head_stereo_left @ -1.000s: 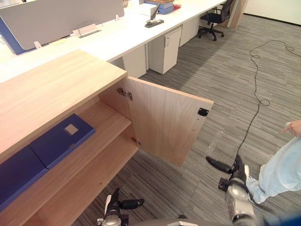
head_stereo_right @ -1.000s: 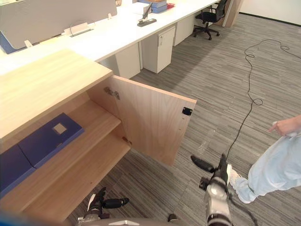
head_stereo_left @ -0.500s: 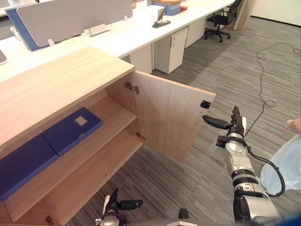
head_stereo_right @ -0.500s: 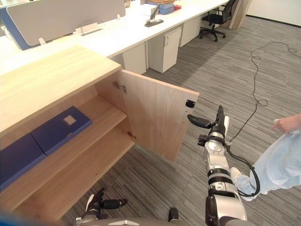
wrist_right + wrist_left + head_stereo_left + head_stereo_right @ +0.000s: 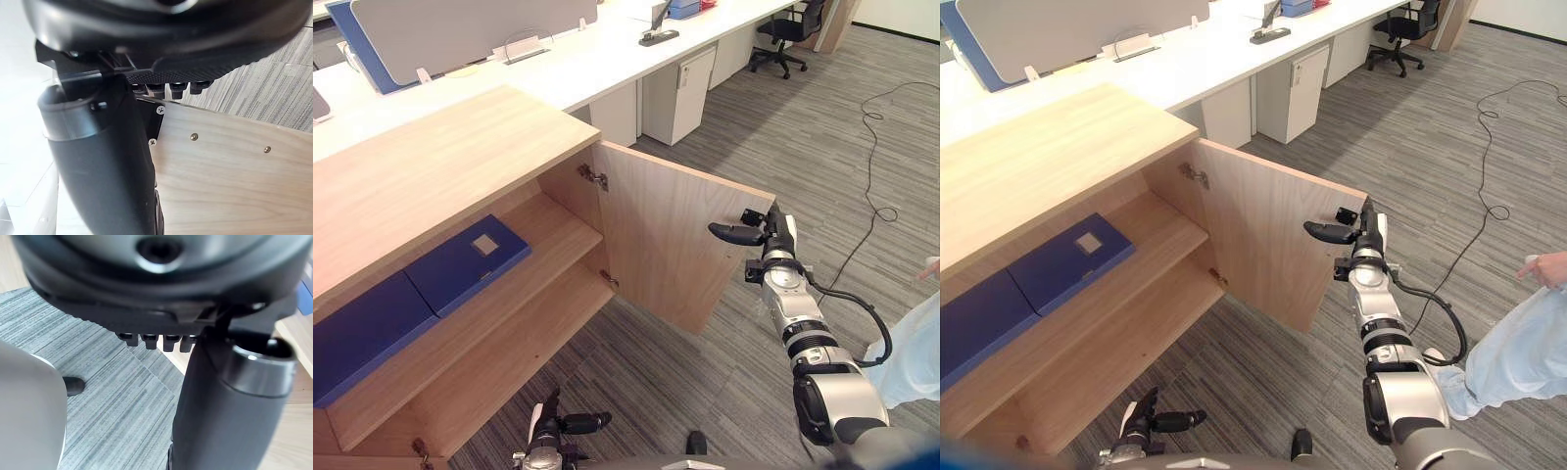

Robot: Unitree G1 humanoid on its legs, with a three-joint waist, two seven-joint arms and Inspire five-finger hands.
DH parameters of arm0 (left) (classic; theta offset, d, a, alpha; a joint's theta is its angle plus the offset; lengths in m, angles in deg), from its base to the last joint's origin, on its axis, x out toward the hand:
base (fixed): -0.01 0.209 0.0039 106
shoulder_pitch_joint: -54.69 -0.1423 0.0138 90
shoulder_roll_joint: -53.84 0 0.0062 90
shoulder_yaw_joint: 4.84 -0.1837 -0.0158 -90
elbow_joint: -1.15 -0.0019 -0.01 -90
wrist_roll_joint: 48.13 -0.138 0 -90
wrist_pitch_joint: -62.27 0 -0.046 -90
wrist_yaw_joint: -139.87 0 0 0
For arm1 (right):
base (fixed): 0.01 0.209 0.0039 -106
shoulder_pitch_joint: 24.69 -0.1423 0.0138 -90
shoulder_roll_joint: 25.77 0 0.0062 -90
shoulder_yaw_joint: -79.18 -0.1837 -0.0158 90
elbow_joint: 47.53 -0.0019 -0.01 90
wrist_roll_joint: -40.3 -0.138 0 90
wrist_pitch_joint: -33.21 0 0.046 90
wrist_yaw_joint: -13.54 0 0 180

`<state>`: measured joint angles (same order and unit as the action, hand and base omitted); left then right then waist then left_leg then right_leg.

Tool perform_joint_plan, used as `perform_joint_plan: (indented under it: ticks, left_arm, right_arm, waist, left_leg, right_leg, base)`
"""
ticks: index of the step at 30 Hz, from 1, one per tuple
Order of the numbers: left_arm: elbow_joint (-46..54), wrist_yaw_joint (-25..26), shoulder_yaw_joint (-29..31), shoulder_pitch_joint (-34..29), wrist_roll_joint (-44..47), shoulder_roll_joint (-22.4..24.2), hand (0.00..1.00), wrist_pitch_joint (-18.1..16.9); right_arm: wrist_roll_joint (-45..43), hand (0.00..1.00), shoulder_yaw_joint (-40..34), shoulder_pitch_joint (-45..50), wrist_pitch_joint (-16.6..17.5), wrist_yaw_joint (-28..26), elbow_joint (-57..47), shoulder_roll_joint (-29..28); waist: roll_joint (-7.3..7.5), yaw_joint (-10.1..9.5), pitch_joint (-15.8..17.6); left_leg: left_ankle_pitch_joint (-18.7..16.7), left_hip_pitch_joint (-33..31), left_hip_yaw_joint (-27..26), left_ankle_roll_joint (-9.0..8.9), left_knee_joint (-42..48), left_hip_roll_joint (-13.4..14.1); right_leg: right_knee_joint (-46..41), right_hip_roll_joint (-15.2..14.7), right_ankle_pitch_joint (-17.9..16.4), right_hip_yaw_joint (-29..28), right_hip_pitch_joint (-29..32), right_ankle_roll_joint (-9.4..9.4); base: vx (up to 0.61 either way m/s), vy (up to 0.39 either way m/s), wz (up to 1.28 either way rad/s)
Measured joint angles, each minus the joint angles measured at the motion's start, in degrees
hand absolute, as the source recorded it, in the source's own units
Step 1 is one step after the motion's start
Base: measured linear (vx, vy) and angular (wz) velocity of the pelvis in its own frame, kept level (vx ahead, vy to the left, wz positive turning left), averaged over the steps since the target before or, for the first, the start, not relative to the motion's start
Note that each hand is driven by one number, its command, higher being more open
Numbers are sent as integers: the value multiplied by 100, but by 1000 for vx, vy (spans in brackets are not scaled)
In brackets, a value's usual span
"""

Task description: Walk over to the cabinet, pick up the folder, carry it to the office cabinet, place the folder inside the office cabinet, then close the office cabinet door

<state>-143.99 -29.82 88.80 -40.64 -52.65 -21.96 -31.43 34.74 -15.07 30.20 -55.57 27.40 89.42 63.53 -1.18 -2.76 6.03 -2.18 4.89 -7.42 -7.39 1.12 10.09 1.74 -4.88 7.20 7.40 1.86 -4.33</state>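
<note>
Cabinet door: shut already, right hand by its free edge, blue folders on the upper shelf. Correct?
No: the cabinet door stands open, per the left eye view. The right hand is by its free edge; the blue folders lie on the upper shelf.

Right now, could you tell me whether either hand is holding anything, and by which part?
Nothing is held. The right hand is open at the free edge of the door; the left hand hangs open; the folder lies on the shelf.
</note>
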Motion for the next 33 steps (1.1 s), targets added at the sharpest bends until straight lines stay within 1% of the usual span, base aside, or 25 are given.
perform_joint_plan:
  ticks: [2, 6, 10, 11, 12, 13, 14, 15, 17, 18, 19, 21, 22, 23, 25, 27, 28, 32, 33]
  left_arm:
    - [0, 0, 0, 2, 0, -7, 100, 0]
    - [-1, -1, -3, 12, 0, -2, 100, -1]
    - [-7, -4, -10, 9, 1, -5, 100, 0]
    - [-15, -9, -22, -3, 1, -6, 100, 0]
    - [-30, -20, -66, -16, 1, -11, 100, 1]
    - [-39, -32, -98, -19, 0, -21, 100, 2]
    - [-61, -76, -160, -18, -7, -41, 100, 2]
    - [-118, -110, -279, 8, -15, -84, 100, -1]
    - [-153, -159, -345, 28, -46, -114, 100, -1]
    - [-173, -208, -446, 56, -70, -134, 100, -1]
    - [-189, -228, -465, 72, -78, -146, 100, -1]
    - [-258, -341, -512, 145, -186, -184, 100, 7]
    - [-255, -351, -521, 151, -219, -181, 100, 5]
    - [-256, -383, -523, 166, -239, -179, 100, 6]
    - [-251, -453, -526, 181, -239, -174, 100, 5]
    - [-247, -465, -525, 181, -238, -173, 100, 5]
    - [-246, -474, -523, 179, -236, -176, 100, 6]
    - [-239, -572, -528, 168, -231, -207, 100, 7]
    - [-234, -582, -551, 165, -230, -222, 100, 7]
  right_arm:
    - [-131, 100, 100, -34, 9, -7, 0, 15]
    - [-132, 100, 141, -35, 9, -69, 0, 32]
    - [-140, 100, 503, -35, 14, -61, 5, 82]
    - [-140, 100, 835, -34, 14, -66, 5, 199]
    - [-134, 100, 1404, -34, 15, -101, 1, 420]
    - [-119, 100, 1731, -33, 15, -148, -5, 580]
    - [-15, 100, 2364, -33, 15, -376, -25, 909]
    - [296, 100, 3143, -15, 12, -668, -140, 1297]
    - [628, 100, 3729, 41, 11, -991, -332, 1594]
    - [947, 100, 4379, 153, 8, -1516, -704, 1930]
    - [1047, 100, 4600, 193, 8, -1754, -844, 2006]
    - [1250, 100, 5303, 433, 10, -2680, -1320, 2041]
    - [1250, 100, 5416, 511, 20, -2840, -1399, 2006]
    - [1399, 100, 5693, 636, 93, -3278, -1513, 1915]
    - [1488, 100, 5857, 986, 211, -3706, -1666, 1625]
    - [1604, 100, 5983, 1195, 276, -3934, -1944, 1541]
    - [1677, 100, 6014, 1273, 364, -4081, -2089, 1542]
    - [1729, 100, 6010, 1335, 411, -4135, -2164, 1540]
    - [1872, 100, 5989, 1334, 407, -4124, -2164, 1540]
  waist:
    - [8, 15, 30]
    - [-24, 21, 64]
    - [-30, 57, 71]
    - [-27, 109, 73]
    - [-27, 175, 74]
    - [-27, 204, 74]
    - [-26, 248, 74]
    - [-25, 305, 74]
    - [-24, 341, 73]
    - [-25, 338, 72]
    - [-23, 336, 71]
    - [-25, 326, 70]
    - [-27, 319, 69]
    - [-32, 303, 66]
    - [-40, 278, 63]
    - [-38, 269, 63]
    - [-32, 268, 59]
    - [18, 263, 28]
    - [36, 253, 17]
  left_leg:
    - [-1, -7, -2, 0, -1, 1]
    - [-1, -8, -1, 0, -7, 3]
    - [-1, -8, -7, 0, -18, 1]
    - [-2, -9, -16, -1, -26, 2]
    - [-3, -22, -33, -2, -45, 3]
    - [-4, -14, -50, -3, -50, 6]
    - [-20, 9, -103, -12, -48, 21]
    - [-53, 24, -167, -30, -18, 55]
    - [-83, 26, -211, -40, 23, 92]
    - [-111, 25, -284, -70, 59, 154]
    - [-117, 22, -305, -76, 72, 179]
    - [-119, 18, -298, -79, 88, 260]
    - [-119, 17, -291, -79, 89, 277]
    - [-118, 12, -284, -78, 89, 298]
    - [-119, 5, -283, -78, 87, 300]
    - [-127, 4, -286, -69, 86, 270]
    - [-137, 7, -293, -52, 90, 245]
    - [-169, 17, -330, -10, 120, 196]
    - [-190, 21, -351, 15, 132, 192]
  right_leg:
    - [34, 5, 4, -5, 1, 2]
    - [56, 9, 9, -5, 2, -2]
    - [109, 14, 30, -10, 9, -9]
    - [134, 19, 40, -19, 9, -9]
    - [149, 25, 43, -32, 10, -9]
    - [152, 31, 44, -42, 12, -10]
    - [155, 51, 44, -90, 19, -9]
    - [159, 86, 50, -148, 29, 0]
    - [159, 126, 51, -190, 40, 5]
    - [158, 192, 53, -258, 70, 22]
    - [158, 219, 53, -279, 85, 31]
    - [156, 308, 35, -284, 94, 85]
    - [151, 326, 28, -277, 94, 95]
    - [150, 347, 23, -276, 94, 103]
    - [150, 346, 23, -276, 100, 105]
    - [147, 317, 27, -286, 100, 99]
    - [146, 292, 33, -299, 100, 90]
    - [148, 245, 64, -356, 101, 54]
    - [152, 244, 77, -382, 102, 52]
  base:
    - [-57, 18, -3]
    - [0, 0, 0]
    - [4, 5, -1]
    - [4, 17, -7]
    - [-4, 16, -8]
    - [-14, 17, -15]
    - [-17, 14, -25]
    - [-13, 11, -27]
    - [-10, -8, -23]
    - [-12, -24, -23]
    - [-14, -41, -22]
    - [-9, -53, -7]
    - [-3, -51, 2]
    - [0, -32, 3]
    - [0, -6, 2]
    - [-9, 18, 0]
    - [-31, 51, -2]
    - [-43, 40, -6]
    - [-65, 34, -11]
